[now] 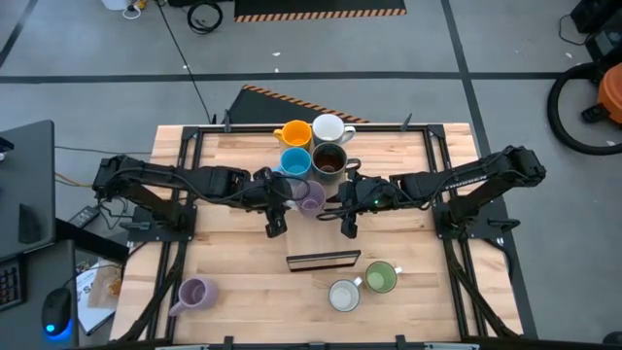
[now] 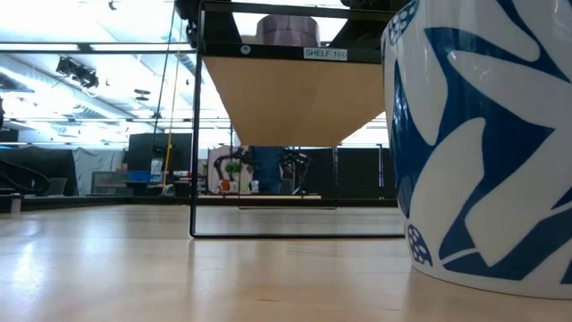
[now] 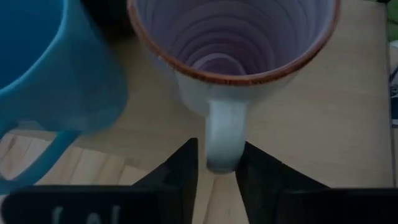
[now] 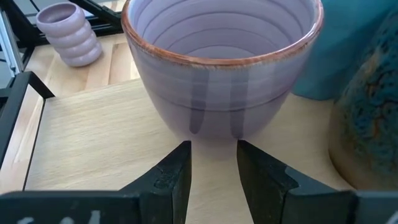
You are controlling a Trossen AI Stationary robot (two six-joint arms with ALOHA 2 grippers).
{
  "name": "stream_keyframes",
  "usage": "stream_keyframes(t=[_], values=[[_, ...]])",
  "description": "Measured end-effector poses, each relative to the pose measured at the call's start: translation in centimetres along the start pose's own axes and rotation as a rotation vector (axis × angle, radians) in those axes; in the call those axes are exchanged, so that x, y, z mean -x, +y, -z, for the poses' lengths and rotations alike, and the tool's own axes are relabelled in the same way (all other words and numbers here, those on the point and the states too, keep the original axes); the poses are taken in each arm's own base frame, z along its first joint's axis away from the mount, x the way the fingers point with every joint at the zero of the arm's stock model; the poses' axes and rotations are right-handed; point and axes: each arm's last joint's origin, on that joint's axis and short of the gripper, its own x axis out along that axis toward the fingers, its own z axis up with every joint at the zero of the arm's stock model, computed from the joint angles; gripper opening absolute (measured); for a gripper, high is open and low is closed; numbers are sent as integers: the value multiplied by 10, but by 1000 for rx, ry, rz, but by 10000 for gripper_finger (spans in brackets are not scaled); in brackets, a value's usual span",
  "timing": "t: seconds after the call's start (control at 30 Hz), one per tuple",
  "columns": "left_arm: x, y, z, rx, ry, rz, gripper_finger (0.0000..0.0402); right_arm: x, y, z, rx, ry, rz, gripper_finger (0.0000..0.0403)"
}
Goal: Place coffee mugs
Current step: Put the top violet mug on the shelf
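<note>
A lavender mug (image 1: 310,198) stands upright on the raised wooden shelf (image 2: 295,98), between my two grippers. My left gripper (image 3: 217,149) comes from the table's left and is closed around the mug's handle. My right gripper (image 4: 213,149) comes from the right, open, with its fingertips at the foot of the mug's wall (image 4: 214,127) and only bare wood between them. Orange (image 1: 293,133), white (image 1: 328,127), blue (image 1: 295,161) and dark brown (image 1: 329,161) mugs stand clustered just beyond, at the far middle. My left gripper pinches the lavender mug's handle (image 3: 222,134) between its two fingers, one on each side of the loop. The fingers slant down from the table's left. The mug stands upright on the shelf board. Whether my right gripper's fingertips touch the mug's wall, I cannot tell.
The blue mug (image 3: 50,68) stands close beside the held mug. A ribbed lavender mug (image 1: 194,294) sits at the near left. A white mug (image 1: 343,295) and a green one (image 1: 380,278) sit at the near right. The shelf's black frame (image 2: 193,134) edges the board.
</note>
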Motion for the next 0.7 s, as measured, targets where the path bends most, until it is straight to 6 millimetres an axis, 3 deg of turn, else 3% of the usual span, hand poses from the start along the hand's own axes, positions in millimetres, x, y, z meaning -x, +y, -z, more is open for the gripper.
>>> stream_keyframes(t=[0.23, 0.7], values=[[0, 2, 0, 1, 7, -14, 70, 0, 0, 1, 2, 9, 2, 134], [6, 7, 6, -61, 43, -86, 75, 0, -1, 3, 6, 28, 7, 134]])
